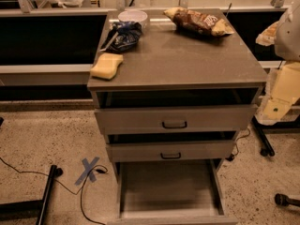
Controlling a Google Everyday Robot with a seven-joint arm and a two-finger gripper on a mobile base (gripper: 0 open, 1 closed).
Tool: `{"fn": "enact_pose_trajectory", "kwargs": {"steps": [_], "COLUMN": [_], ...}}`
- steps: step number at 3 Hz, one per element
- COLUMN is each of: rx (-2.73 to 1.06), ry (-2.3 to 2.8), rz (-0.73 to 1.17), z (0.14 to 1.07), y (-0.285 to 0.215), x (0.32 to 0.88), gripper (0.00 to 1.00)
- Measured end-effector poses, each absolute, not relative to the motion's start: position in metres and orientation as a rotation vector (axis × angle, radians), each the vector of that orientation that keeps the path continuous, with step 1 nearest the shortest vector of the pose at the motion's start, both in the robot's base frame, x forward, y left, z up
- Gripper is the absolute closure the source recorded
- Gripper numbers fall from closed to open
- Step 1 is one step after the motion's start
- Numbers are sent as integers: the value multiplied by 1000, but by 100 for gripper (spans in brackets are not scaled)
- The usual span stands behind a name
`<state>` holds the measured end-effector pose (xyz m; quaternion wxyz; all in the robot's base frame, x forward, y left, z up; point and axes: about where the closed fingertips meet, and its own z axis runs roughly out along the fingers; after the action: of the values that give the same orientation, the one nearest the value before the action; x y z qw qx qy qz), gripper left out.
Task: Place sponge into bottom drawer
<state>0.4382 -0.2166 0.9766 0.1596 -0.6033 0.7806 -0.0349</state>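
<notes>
**Sponge Lying on Table, Bottom Drawer Standing Open**

The sponge (107,65) is lying at the front left corner of the grey table (187,60), just in front of a dark bag (123,36). Below the 2 upper drawers, the bottom drawer (171,191) is standing pulled out. What seems to be the cream hand (279,97) is hanging beside the table's right edge; whether it is clenched or released cannot be told.

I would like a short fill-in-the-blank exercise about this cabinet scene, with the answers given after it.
The sponge lies on the ___ of the cabinet.
The bottom drawer stands ___ and holds nothing.
The gripper hangs at the picture's ___ edge, away from the sponge.
Missing words: top; open; right.
</notes>
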Motion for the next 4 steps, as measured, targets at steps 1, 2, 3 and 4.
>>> {"fn": "enact_pose_trajectory", "kwargs": {"steps": [1,2,3,4], "rx": [-1731,-1796,-1826,-1690], "ry": [2217,2084,1943,1850], "rz": [-99,-93,19,233], "z": [978,990,989,977], "y": [-214,-190,-146,-103], "x": [442,484,555,628], "gripper": [0,0,0,0]}}
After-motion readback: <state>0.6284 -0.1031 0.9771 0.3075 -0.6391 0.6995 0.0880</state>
